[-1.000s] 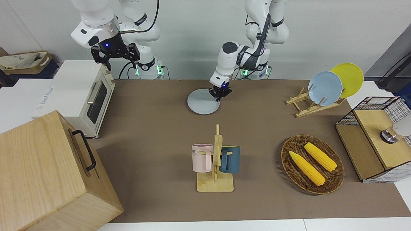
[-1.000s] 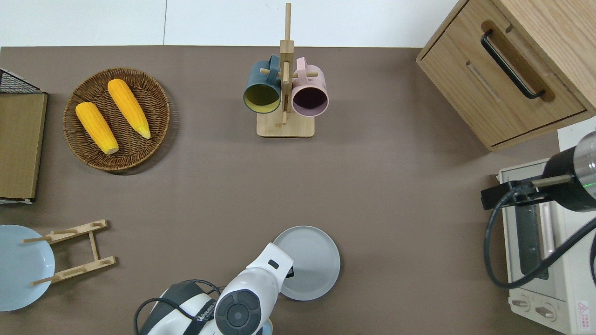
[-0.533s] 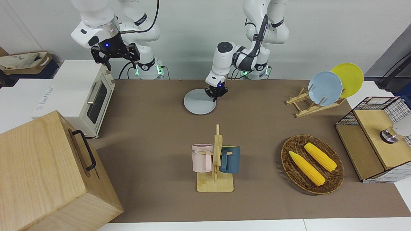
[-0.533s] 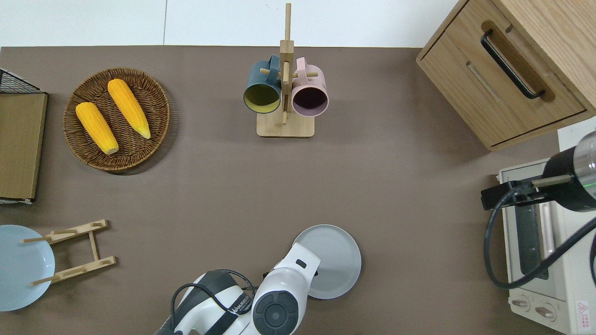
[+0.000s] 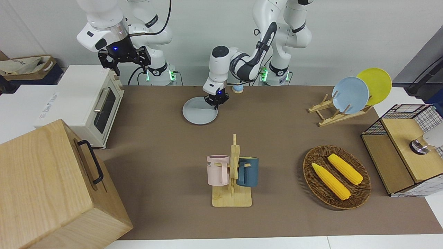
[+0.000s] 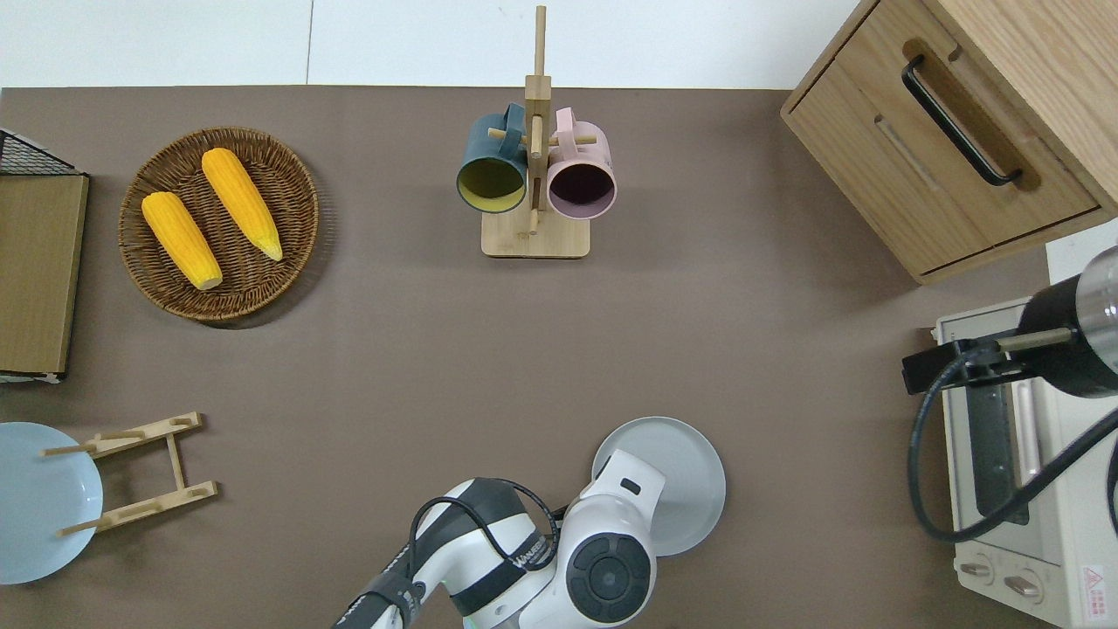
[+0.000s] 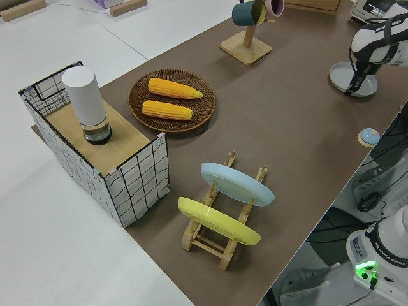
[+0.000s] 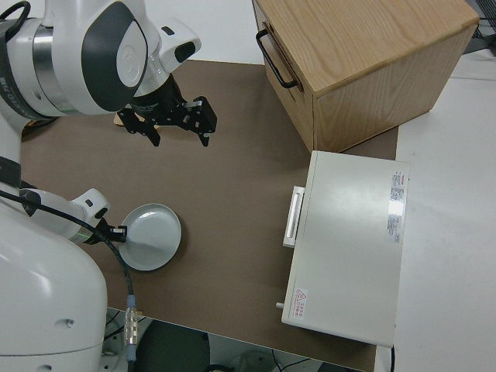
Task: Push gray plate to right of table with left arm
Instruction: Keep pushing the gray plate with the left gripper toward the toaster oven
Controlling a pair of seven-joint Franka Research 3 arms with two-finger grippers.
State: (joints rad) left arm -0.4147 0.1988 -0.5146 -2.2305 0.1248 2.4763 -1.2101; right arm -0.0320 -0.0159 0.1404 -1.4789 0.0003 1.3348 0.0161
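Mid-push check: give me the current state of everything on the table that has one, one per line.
gray plate: flat on the table, left gripper at its rim
left gripper: low at the plate
right gripper: parked, jaws open
toaster oven: door shut
wooden box: drawer shut
pink mug, blue mug: hung on rack
light blue plate, yellow plate: on edge in rack

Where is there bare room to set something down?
The widest bare patch of table lies between the mug rack, the gray plate and the corn basket. It is crowded at the toaster oven and wooden box.
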